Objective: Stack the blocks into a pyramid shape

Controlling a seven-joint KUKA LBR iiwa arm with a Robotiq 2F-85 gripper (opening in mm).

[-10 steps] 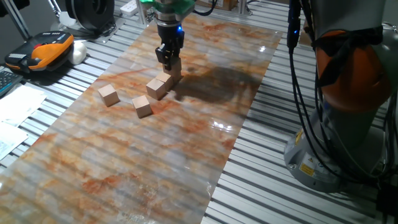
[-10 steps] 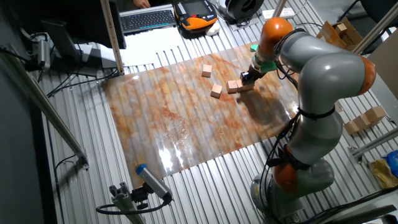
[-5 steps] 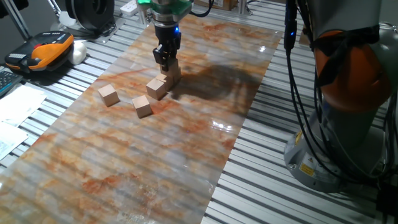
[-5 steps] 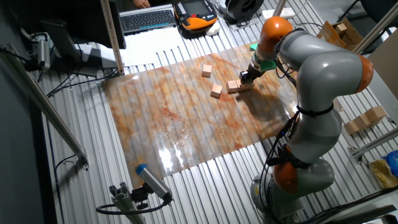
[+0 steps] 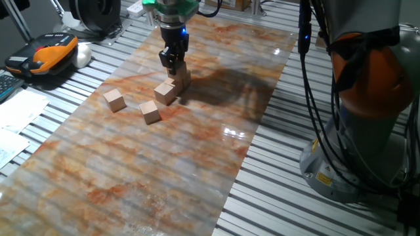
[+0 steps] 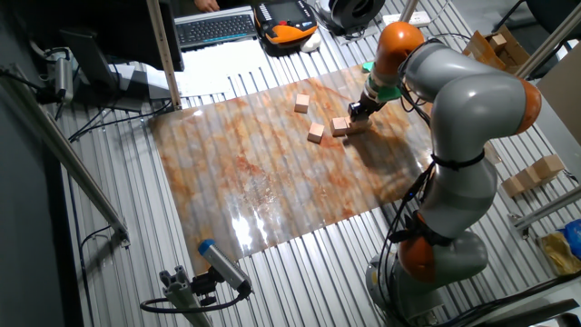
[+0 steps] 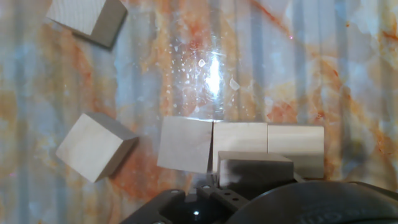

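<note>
Several light wooden blocks lie on the marbled mat (image 5: 197, 151). Three of them sit side by side in a row (image 7: 239, 138), and a fourth block (image 7: 255, 168) rests in shadow on top of that row. The row also shows as a cluster (image 5: 172, 85) (image 6: 347, 126). Two loose blocks lie apart: one (image 5: 150, 111) (image 7: 93, 146) close by, the other (image 5: 115, 99) (image 7: 87, 17) further off. My gripper (image 5: 172, 63) (image 6: 356, 110) is just above the row, with the stacked block between its fingers. Its fingertips do not show in the hand view.
An orange-and-black handheld unit (image 5: 47, 54) and papers (image 5: 16, 115) lie left of the mat on the slatted table. The arm's grey and orange base (image 5: 367, 98) and hanging cables (image 5: 315, 78) stand to the right. More wooden blocks (image 6: 536, 173) sit beyond the arm.
My gripper has moved slightly down and sideways over the cluster. The top block moved with it. The loose blocks have not moved.
</note>
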